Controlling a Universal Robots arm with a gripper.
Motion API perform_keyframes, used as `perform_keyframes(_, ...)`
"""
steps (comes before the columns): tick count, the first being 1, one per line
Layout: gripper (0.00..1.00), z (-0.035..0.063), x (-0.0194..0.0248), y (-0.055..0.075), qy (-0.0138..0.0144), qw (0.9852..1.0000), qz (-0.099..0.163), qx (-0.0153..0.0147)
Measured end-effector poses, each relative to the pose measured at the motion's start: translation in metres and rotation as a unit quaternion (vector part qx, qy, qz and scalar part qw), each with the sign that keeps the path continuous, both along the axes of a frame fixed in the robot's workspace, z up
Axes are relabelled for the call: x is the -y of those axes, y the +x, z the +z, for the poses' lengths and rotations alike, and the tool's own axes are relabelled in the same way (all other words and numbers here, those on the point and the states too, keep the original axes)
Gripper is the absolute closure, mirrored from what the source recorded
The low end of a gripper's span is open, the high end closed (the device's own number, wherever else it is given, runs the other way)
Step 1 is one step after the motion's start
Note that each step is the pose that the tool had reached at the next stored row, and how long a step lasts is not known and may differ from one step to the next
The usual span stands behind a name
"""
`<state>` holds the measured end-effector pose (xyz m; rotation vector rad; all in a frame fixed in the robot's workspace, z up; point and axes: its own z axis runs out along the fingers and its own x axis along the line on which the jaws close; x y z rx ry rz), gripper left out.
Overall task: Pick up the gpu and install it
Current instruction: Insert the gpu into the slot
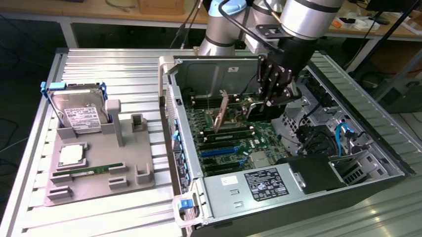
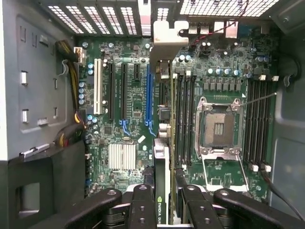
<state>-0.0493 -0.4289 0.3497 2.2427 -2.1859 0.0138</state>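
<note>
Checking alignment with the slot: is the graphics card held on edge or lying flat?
On edge. The graphics card shows its thin edge in the claw, standing at right angles to the motherboard.

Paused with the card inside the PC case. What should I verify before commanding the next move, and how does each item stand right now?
1. Grip: the gripper is shut on the gpu, with fingers on both faces: ok.
2. Position: the card is inside the case, over the motherboard: ok.
3. Target: the blue slot has nothing in it: ok.
4. Alignment of the card edge with that slot: cannot tell, since the card's upper edge hides its lower edge.
5. Orientation: the silver bracket faces the case's grilled end: ok.
6. Obstructions: the yellow-black cables lie by the case wall, away from the card: ok.
</note>
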Motion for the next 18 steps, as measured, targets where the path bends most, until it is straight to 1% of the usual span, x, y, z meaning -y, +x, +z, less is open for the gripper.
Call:
perform_keyframes(6,0.73,-0.0122,0.0000,-0.008,0.0000,1.0000,-0.003,0.0000)
perform_keyframes(10,0.73,-0.0201,0.0000,-0.017,0.0000,1.0000,-0.003,0.0000)
perform_keyframes(13,0.73,-0.0234,0.0002,-0.027,0.0000,1.0000,-0.003,0.0000)
perform_keyframes(18,0.73,-0.0274,0.0002,-0.032,-0.0008,1.0000,-0.004,0.0000)
